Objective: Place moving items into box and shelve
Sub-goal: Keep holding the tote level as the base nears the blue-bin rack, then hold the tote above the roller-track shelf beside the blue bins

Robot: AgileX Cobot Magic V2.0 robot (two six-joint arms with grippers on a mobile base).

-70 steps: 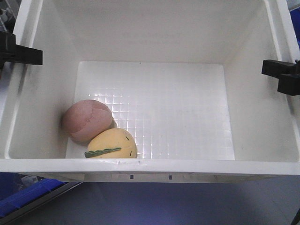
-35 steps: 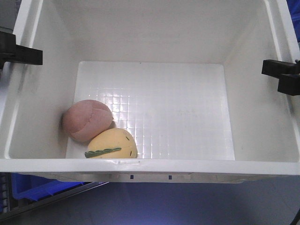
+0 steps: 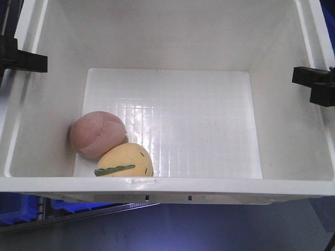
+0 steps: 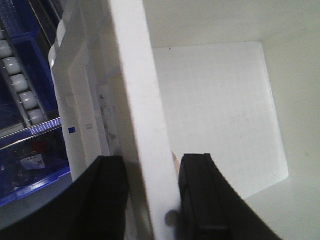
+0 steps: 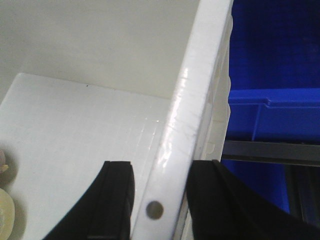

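Observation:
The white box (image 3: 167, 185) fills the front view, held by both side walls. A dusty pink ball (image 3: 97, 134) and a pale yellow ball with a green stripe (image 3: 125, 160) lie touching in its near-left corner. My left gripper (image 3: 23, 61) is shut on the left wall. In the left wrist view this gripper (image 4: 152, 170) has one black finger outside and one inside the wall (image 4: 135, 75). My right gripper (image 3: 314, 83) clamps the right wall; the right wrist view shows its fingers (image 5: 162, 172) straddling the rim (image 5: 200, 65). Edges of both balls (image 5: 6, 215) peek in there.
Blue plastic bins (image 5: 275, 60) sit on a shelf with a grey metal rail (image 5: 270, 150) just right of the box. Another blue bin (image 3: 21, 206) and a rail show below the box's front edge. A roller track (image 4: 20, 85) runs left of the box.
The blue bin and rail under the box's front edge have shifted in view, the rail now flatter and higher. Box, balls and both grippers keep their places relative to each other.

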